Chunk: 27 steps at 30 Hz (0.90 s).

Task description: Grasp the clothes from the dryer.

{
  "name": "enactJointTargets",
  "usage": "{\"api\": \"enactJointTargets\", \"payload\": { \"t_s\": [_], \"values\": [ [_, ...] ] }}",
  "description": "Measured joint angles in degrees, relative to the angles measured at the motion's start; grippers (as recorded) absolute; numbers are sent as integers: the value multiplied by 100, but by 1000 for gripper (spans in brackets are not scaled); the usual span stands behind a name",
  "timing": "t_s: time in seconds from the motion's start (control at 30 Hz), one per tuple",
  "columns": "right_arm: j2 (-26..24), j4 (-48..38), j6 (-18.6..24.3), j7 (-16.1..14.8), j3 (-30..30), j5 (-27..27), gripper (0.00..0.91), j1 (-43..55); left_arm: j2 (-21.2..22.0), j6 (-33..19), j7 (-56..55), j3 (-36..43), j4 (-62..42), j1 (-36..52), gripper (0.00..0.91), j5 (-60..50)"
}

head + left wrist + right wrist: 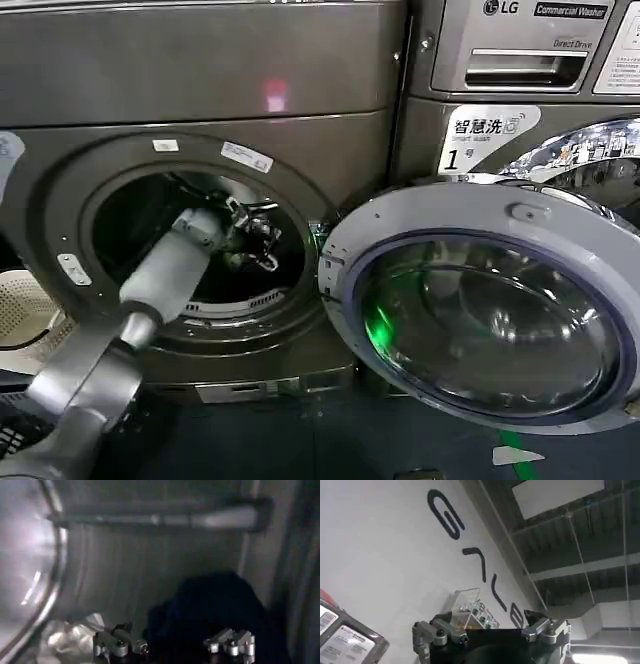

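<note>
The dryer [200, 70] is the dark grey machine on the left, with its round glass door [490, 310] swung open to the right. My left arm reaches through the porthole, and the left gripper [252, 238] is inside the metal drum [150, 570]. In the left wrist view the left gripper [175, 647] is open, fingers wide apart. A pale crumpled bundle, the clothes [70, 637], lies on the drum floor just outside one finger [120, 645], apart from it. A dark shape [210, 610] sits ahead between the fingers; I cannot tell whether it is cloth or shadow.
A second machine with an LG label and drawer [520, 50] stands to the right, behind the open door. A pale perforated basket [25, 310] sits at the far left. My right gripper [490, 632] is open, pointing up at a lettered wall beside a clear plastic box [470, 607].
</note>
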State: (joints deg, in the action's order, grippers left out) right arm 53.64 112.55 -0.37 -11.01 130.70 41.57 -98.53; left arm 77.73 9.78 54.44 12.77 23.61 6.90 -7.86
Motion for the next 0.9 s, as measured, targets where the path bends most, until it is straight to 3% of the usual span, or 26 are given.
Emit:
{"api": "enactJointTargets", "payload": {
  "t_s": [0.43,0.9],
  "values": [
    [52,-2,22,-23,-67,-97,907,57,260,-159,633,986,-496,301,907,-1329],
    [106,-14,46,-33,-50,-133,907,87,581,-311,560,1359,-960,218,907,-1663]
  ]
}}
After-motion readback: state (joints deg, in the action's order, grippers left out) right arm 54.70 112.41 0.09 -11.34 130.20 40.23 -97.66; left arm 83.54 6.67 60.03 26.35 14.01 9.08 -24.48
